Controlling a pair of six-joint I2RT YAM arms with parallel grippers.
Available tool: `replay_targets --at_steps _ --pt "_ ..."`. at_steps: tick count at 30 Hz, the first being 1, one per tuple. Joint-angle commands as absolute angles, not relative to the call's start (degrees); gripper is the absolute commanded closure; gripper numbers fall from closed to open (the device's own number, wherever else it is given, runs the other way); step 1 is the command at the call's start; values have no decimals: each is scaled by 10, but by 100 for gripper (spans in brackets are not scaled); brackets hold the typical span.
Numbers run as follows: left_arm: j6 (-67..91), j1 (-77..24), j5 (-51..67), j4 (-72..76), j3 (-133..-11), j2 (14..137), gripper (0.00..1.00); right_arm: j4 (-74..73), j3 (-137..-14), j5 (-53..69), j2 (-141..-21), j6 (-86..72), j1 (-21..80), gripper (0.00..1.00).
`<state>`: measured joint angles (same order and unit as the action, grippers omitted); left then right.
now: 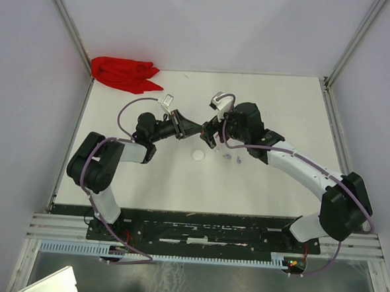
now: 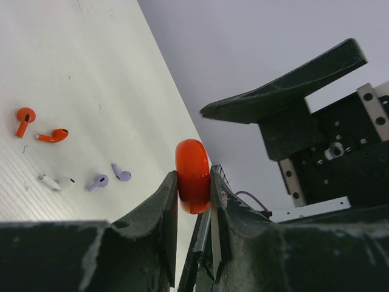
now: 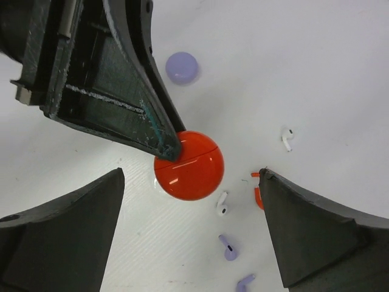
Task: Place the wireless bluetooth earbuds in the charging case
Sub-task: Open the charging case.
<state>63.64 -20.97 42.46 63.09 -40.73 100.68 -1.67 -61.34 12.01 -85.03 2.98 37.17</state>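
Your left fingers [image 2: 159, 213] pinch one round red case [image 2: 193, 176]. Your right fingers [image 3: 67, 237] stand wide near it. At its four o'clock the counter [image 2: 91, 61] holds two red earbuds [image 2: 53, 135], two purple earbuds [image 2: 97, 181], two white earbuds [image 2: 56, 182].

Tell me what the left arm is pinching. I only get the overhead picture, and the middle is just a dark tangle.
Observer: The left gripper is shut on a round red case.
Visitor: Is that case open yet?
Observer: No. In the right wrist view its two halves meet in a thin line with no gap.
Visitor: And the other claw?
Observer: The right gripper is open, spread wide on either side of the case without touching it.
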Motion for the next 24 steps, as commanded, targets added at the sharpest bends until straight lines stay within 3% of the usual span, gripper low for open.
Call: replay_targets --at_steps 1,9,16,24 --pt "664 -206 404 658 -411 1005 97 20 -616 107 -785 -30 340 0" --pt "739 -204 360 733 -376 1016 97 -62 -657 42 -790 -122 308 1" --pt "834 -205 335 852 -346 1053 97 -54 -654 49 -824 -162 308 0" --pt "837 -210 336 857 -347 1055 97 -40 -655 79 -862 -180 308 0"
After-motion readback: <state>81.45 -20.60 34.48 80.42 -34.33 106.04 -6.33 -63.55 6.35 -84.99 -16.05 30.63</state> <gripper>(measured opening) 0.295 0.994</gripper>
